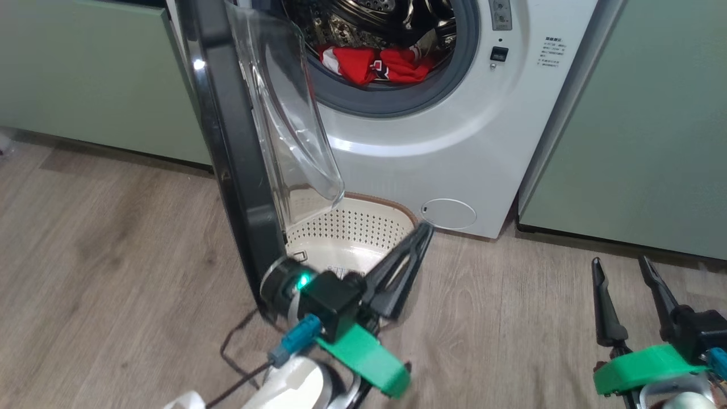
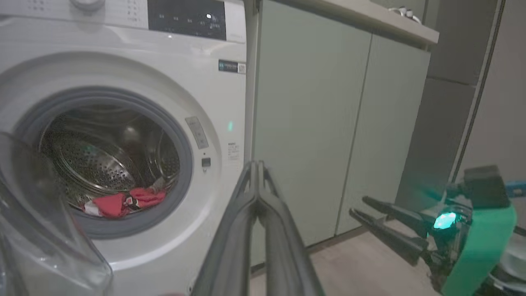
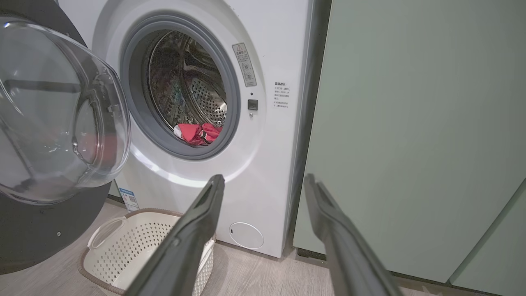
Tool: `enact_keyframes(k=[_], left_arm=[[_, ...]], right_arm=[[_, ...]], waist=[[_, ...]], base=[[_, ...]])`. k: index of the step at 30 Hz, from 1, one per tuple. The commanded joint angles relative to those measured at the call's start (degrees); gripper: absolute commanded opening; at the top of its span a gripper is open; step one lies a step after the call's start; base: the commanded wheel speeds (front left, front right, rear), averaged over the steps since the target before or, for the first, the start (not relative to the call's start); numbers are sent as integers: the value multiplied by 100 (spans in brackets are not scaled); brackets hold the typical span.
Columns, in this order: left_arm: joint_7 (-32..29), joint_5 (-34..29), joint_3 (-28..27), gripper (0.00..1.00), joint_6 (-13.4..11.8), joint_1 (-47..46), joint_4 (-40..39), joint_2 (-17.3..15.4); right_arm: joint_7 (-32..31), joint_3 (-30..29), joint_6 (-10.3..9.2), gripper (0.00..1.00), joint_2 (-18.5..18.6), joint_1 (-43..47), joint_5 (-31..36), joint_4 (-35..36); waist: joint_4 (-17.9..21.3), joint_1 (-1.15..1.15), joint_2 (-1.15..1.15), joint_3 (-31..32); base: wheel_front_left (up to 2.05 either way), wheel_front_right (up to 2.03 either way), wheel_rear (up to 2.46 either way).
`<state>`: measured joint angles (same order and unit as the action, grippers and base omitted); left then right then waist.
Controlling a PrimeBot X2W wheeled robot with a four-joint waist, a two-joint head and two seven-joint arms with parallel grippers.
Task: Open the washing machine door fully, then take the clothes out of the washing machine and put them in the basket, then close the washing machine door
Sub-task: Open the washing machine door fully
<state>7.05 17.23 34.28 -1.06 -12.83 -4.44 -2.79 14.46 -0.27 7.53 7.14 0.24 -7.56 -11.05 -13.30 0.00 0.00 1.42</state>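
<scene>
**Door open, red clothes in the drum, basket on the floor**

I face a white front-loading washing machine (image 1: 454, 142) set between pale green cabinets (image 1: 85, 74). In my left wrist view a light bench (image 2: 370, 18) runs along the top of the cabinets on the machine's right, and a darker grey wall panel (image 2: 448, 123) stands past them. The floor (image 1: 113, 255) is grey-brown wood-look planking with a matte surface.

The washing machine door (image 1: 233, 170) stands swung out to my left, its glossy black frame edge-on to my head and its clear bowl window (image 1: 289, 113) bulging toward the opening. The clothes (image 1: 377, 63), a crumpled red heap with white stripes, lie at the bottom front of the steel drum, just behind the grey gasket.

The cream basket (image 1: 352, 227) sits on the floor right in front of the machine, partly hidden by the door. A small round white cover (image 1: 450, 213) is low on the machine's front, beside it.

My left claw (image 1: 425, 230) is pressed closed with nothing in it, over the basket's right side. My right claw (image 1: 620, 262) is spread wide and empty, low over the floor to the right.
</scene>
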Motion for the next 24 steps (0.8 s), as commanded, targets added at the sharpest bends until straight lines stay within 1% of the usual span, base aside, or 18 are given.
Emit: enact_keyframes(k=[1, 6, 10, 18, 24], left_arm=[[-10, -22, -127, 0, 21, -93, 58, -55], [5, -27, -122, 0, -48, 104, 637, -152], [93, -15, -216, 0, -161, 166, 1165, -197], [483, 66, -675, 0, -516, -40, 2022, -204], [675, 191, -1030, 0, -678, -160, 2416, -232]], right_arm=[[53, 96, -4, 100, 109, -75, 22, 217], [53, 86, -4, 100, 107, -71, 33, 220], [53, 78, -4, 100, 117, -76, 25, 212], [53, 109, -4, 100, 122, -98, 14, 182], [53, 108, -4, 100, 118, -71, 14, 189]], waist=[[-1, 0, 0, -10], [-15, 0, 0, -34], [-49, 0, 0, -53], [-113, 0, 0, -51], [-165, 0, 0, -31]], base=[[0, 0, 0], [0, 0, 0], [0, 0, 0], [0, 0, 0], [0, 0, 0]])
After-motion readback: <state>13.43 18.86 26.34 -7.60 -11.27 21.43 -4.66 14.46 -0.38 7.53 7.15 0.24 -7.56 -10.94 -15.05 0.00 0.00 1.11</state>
